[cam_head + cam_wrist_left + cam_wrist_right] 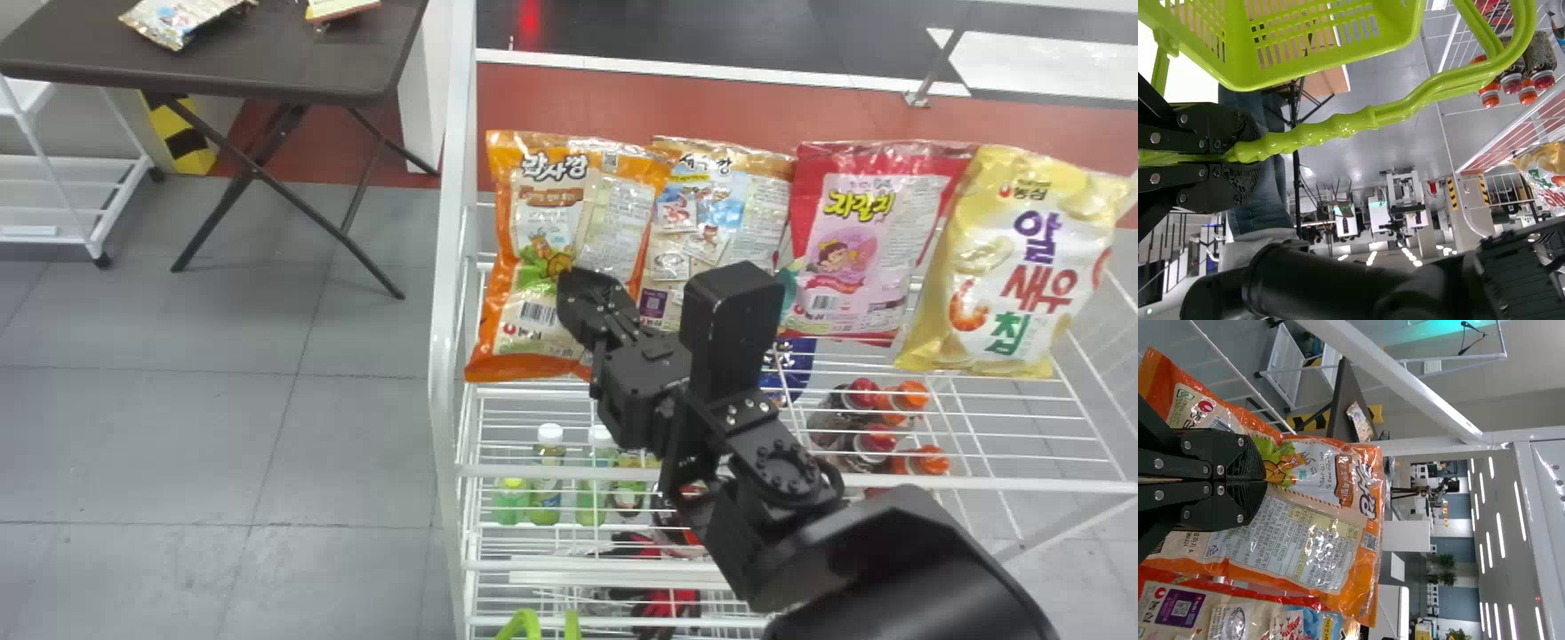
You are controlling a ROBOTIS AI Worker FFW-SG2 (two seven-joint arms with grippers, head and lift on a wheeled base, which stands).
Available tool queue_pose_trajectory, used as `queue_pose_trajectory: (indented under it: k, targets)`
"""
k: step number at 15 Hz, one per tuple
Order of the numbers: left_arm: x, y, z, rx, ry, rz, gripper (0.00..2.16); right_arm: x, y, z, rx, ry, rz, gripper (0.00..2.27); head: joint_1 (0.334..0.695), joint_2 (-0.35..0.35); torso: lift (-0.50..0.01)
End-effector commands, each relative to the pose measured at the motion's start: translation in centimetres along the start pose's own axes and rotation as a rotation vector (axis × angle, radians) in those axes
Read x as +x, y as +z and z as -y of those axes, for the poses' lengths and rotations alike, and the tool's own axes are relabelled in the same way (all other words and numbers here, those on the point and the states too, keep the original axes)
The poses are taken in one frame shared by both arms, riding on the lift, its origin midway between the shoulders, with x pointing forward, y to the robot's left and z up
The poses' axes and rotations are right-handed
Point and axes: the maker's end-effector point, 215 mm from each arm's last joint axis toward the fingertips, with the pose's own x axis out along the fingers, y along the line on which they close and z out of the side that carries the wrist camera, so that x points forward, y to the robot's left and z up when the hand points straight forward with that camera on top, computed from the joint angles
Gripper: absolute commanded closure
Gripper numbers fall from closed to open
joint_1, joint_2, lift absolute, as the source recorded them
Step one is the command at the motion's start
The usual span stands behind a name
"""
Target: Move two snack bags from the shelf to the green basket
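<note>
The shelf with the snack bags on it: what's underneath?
Through the top shelf's wires you can see white-capped bottles and bottles with red and orange caps. The robot's right arm covers part of the space, so what's behind it can't be seen.

End effector (pixel 571 292) at orange snack bag (pixel 564 240), wire shelf (pixel 978 484)

We find the shelf (pixel 1049 485) brightly and evenly lit. By its left edge, pale glare streaks the orange bag (pixel 524 329); near its right edge, the yellow bag (pixel 1085 204) shines. Ceiling lights (pixel 1519 511) glow white, and highlights run down the handle (pixel 1351 124) of the green basket (pixel 1325 65).
</note>
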Motion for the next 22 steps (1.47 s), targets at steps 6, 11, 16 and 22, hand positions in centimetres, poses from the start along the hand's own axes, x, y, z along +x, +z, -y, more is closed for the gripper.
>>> queue_pose_trajectory:
  k: [6,11,16,22]
  targets:
    - [0.2,0.8,0.4,0.018,0.003,0.001,2.06,-10.1,-1.5,2.9,-0.005,-0.014,-0.213,2.25,0.695,-0.244,-0.016]
    - [0.5,0.9,0.3,0.022,0.011,-0.001,2.06,-16.6,-5.2,5.2,0.011,-0.01,-0.395,2.25,0.695,-0.35,-0.016]
    - [0.6,1.1,0.3,0.026,0.013,0.007,2.06,-21.3,-10.1,6.3,0.074,0.016,-0.564,2.25,0.695,-0.35,-0.016]
    - [0.6,1.8,0.3,0.055,0.03,0.021,2.06,-28.7,-14.8,1.4,0.243,0.16,-0.869,2.25,0.695,-0.35,-0.016]
